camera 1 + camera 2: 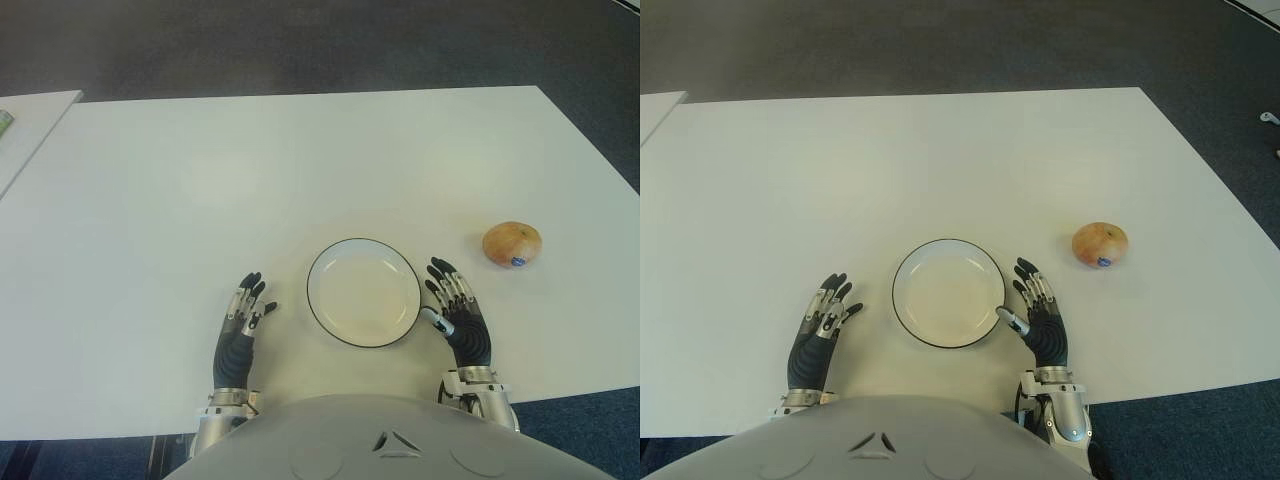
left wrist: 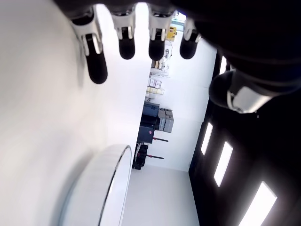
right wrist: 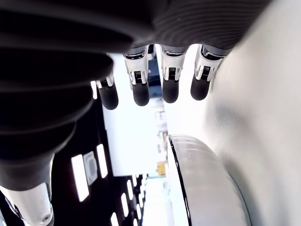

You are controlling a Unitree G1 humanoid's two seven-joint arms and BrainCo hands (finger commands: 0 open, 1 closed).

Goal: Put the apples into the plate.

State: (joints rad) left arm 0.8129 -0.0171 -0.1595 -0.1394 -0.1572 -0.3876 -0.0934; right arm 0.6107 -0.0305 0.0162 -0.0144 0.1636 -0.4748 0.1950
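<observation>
Nothing is being held: the right hand (image 1: 458, 312) and left hand (image 1: 241, 328) are open beside the plate (image 1: 363, 292); the round apple (image 1: 512, 244) risks being nudged and rolled off the desk (image 1: 250, 180).

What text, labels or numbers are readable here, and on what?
None can be read.
Blue sticker on the apple, right of the plate: print too small to read.
Triangular mark on the robot's chest: a logo shape, no letters.
Table, left hand, right hand: no text.
</observation>
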